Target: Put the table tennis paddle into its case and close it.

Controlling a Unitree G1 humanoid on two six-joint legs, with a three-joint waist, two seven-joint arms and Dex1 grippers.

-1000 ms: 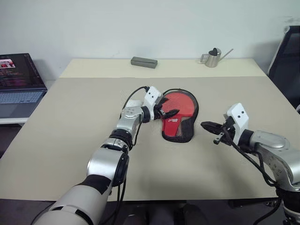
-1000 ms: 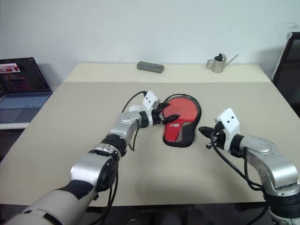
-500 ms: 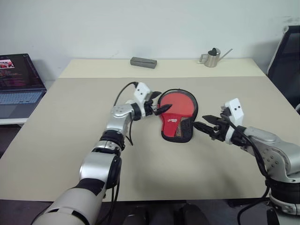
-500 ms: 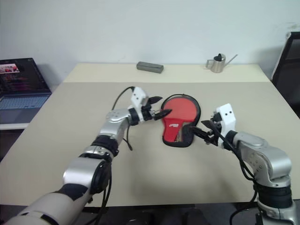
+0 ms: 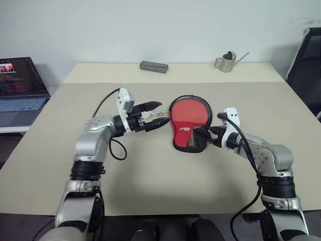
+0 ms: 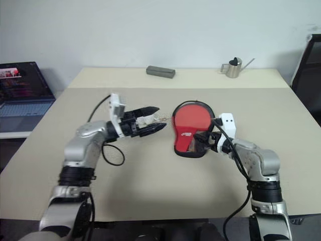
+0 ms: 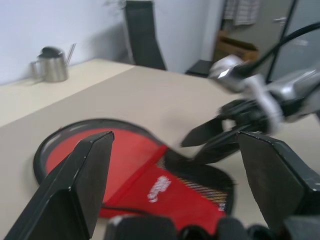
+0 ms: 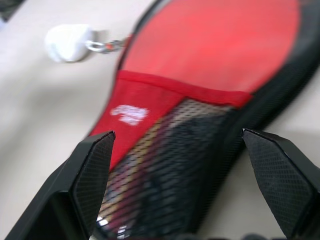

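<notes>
The case was seen lying flat near the table centre, w/ the paddle inside it: red face under the clear part, handle behind the mesh pocket. A white tag on a small chain lay just beside the case. The left gripper was held spread open, apart from the case on its left. The right gripper was spread wide at the case's narrow end; contact couldn't be told.

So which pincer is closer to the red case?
The right pincer. Its open fingers are at the case's mesh end, while the left pincer hangs apart from it on the other side, also open.
</notes>
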